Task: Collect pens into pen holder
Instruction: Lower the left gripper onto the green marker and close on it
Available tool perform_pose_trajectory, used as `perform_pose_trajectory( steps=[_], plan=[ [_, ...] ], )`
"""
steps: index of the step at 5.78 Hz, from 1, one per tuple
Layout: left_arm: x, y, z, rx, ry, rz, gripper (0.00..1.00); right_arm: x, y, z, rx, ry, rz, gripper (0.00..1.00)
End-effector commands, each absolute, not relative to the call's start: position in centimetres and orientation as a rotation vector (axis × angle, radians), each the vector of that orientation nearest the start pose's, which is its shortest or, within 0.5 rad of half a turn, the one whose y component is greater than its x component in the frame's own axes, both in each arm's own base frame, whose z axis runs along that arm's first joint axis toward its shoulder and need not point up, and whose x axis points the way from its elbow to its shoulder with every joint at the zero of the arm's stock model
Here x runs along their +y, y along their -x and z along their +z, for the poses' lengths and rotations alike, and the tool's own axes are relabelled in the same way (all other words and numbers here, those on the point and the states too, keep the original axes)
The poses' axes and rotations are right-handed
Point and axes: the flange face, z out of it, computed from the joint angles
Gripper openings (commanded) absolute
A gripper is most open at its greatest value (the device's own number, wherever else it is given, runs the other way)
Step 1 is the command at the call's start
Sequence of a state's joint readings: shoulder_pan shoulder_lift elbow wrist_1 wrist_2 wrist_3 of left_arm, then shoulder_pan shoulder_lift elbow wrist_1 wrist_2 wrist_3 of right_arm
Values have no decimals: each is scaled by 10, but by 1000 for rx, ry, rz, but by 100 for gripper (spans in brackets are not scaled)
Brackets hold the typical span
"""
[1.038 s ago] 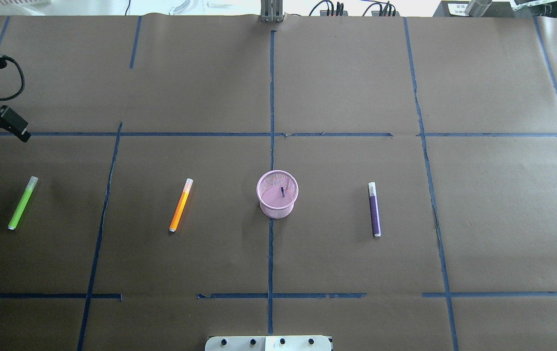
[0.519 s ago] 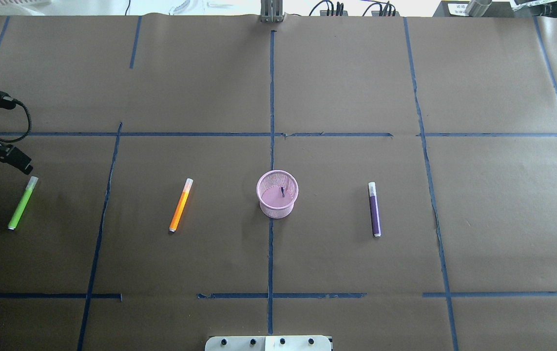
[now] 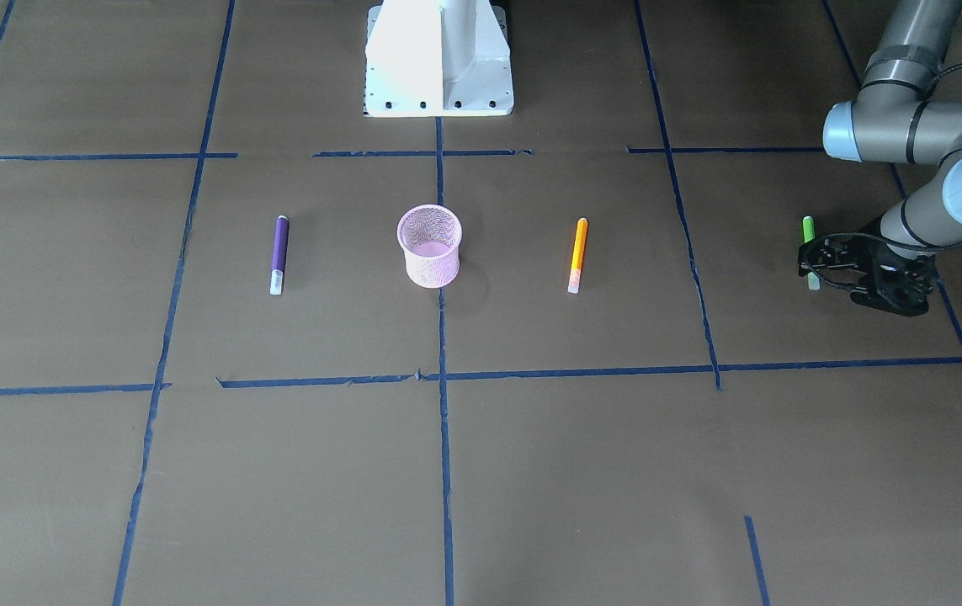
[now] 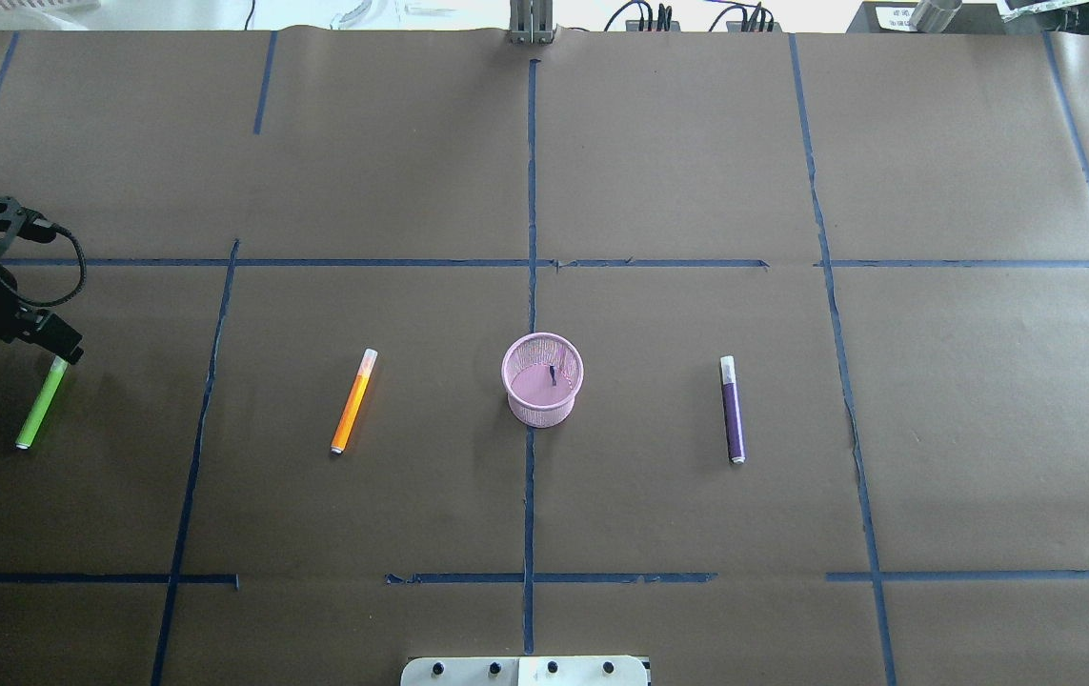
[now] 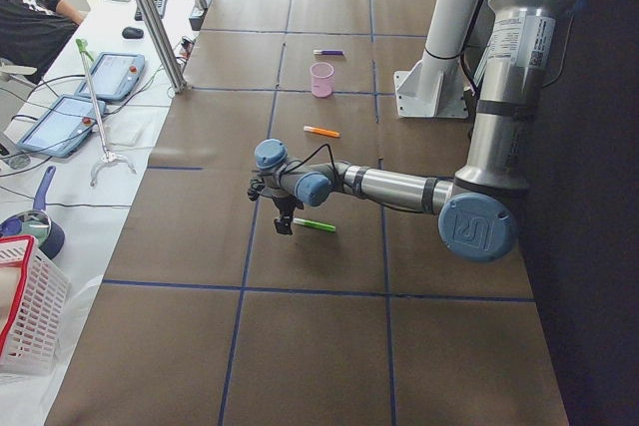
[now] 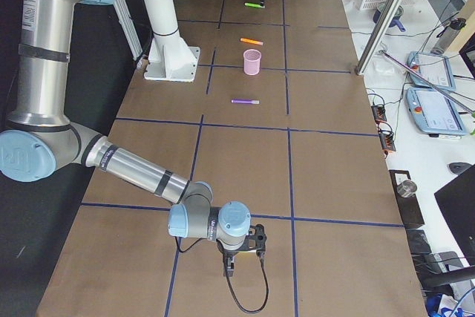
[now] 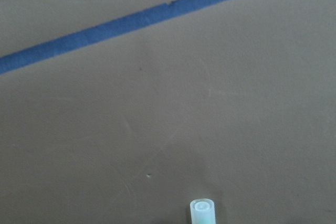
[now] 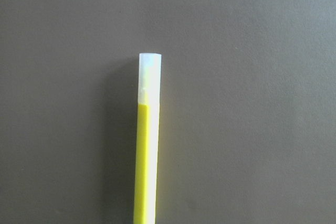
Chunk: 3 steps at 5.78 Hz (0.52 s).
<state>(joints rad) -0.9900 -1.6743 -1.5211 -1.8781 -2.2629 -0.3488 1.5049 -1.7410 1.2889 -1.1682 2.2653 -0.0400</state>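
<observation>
Swinging in over the last second, the grey left arm (image 3: 910, 135) has brought its black two-finger left gripper (image 4: 68, 351) down to the capped end of the short, thick green pen (image 4: 39, 405). That pen lies far from the small round pink wire-mesh pen holder (image 4: 536, 412), out on the robot's left. I take this as the first pick beginning, because the holder has no pen in it. The orange pen (image 4: 353, 402) lies between the holder and the green one, and the purple pen (image 4: 733, 412) lies on the holder's other side.

Whether the left jaws are apart or together I cannot tell, nor whether they touch the cap. The right gripper (image 6: 228, 263) shows only from the table's end, well away from the holder, and I cannot tell how its jaws stand. Its wrist camera looks at a pale-capped yellow stick (image 8: 147, 161) that I cannot place.
</observation>
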Motion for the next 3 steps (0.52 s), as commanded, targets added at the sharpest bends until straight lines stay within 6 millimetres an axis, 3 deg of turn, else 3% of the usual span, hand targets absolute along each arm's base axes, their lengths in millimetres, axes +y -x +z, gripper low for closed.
perform_pose_trajectory(
  steps=[1, 3],
  plan=[
    [-501, -251, 602, 770, -1, 356, 100, -372, -45, 850, -693, 59, -83, 100],
    [-493, -250, 611, 775, -5, 361, 100, -371, -45, 853, -693, 55, -81, 100]
  ],
)
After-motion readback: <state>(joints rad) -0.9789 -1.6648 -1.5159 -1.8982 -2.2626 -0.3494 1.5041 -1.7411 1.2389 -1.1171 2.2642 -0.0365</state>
